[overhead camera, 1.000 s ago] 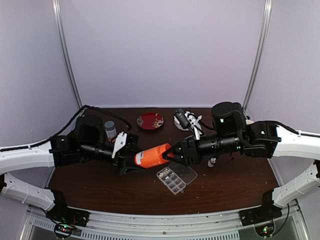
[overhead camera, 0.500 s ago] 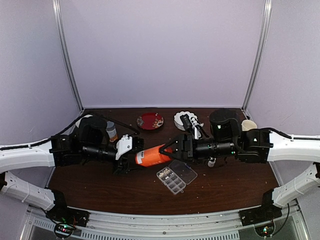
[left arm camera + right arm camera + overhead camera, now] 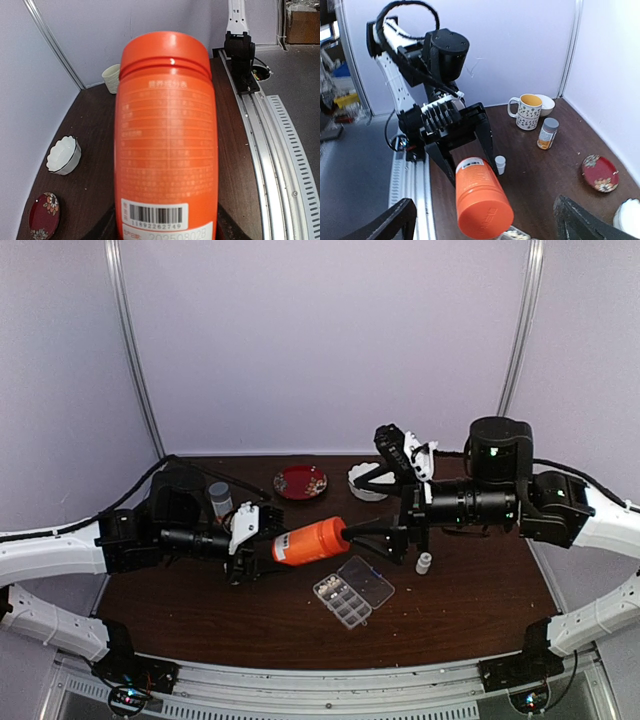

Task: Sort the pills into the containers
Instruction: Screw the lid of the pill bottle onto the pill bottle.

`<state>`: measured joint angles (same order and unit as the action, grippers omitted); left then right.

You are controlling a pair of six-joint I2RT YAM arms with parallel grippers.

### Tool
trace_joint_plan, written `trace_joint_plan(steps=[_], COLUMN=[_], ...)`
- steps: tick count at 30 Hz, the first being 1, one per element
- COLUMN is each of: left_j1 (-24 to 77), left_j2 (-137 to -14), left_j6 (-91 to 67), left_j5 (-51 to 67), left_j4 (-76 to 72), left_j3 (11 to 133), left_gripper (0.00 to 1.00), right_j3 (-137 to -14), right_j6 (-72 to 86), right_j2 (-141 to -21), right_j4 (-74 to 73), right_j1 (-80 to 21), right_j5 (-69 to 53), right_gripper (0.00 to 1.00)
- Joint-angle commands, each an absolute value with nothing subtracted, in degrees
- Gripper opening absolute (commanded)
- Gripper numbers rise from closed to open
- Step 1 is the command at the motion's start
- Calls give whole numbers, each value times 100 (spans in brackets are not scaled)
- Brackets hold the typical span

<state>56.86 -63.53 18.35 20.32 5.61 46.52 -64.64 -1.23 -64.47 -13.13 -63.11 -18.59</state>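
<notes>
L gripper [image 3: 262, 543] pinches base of orange bottle [image 3: 312, 541], held sideways above table [image 3: 200, 610], cap pointing right. R gripper [image 3: 485, 201] spread wide either side of cap, not touching. Pill box [image 3: 352, 594] lies open just near of bottle, w/ pills [image 3: 340, 600] in its cells.

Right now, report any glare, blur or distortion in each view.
Left wrist: the orange bottle fills the middle of the frame, its label print soft, a small glint on the cap rim. Right wrist: own fingers dark and blurred. Top external: even light; pill box contents too small to resolve.
</notes>
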Motion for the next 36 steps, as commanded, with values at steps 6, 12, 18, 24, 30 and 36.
trace_joint_plan(steps=[6,12,18,24,30,36], left_j1=[5703,5713,5710,5707,5706,5706], left_j2=[-6211,-6205,-6270,-6305,-6336,-6329], left_j6=[1623,1616,1623,1643,1652,1647], left_j5=[2558,2580,2604,2656,2668,2681], left_j4=[190,255,255,300,312,321], left_j3=[4796,4810,4856,4931,4948,4948], left_gripper=[0,0,0,0,0,0], right_j3=[-8112,-8265,-7916,-7926,-7883,-7859], right_j6=[-3384,-3605,-3517,-3479,-3481,-3448], right_j2=[-7442,-7568,-7453,-7530,-7542,-7549], right_j4=[-3169,-3735,-3570,-3631,-3552,-3505], right_j1=[-6304,-6350,-6434,-6470,-6477,-6483], right_j5=[-2336,-2384,-2334,-1903,-1829,-1836], right_gripper=[100,100,98,87,78,74])
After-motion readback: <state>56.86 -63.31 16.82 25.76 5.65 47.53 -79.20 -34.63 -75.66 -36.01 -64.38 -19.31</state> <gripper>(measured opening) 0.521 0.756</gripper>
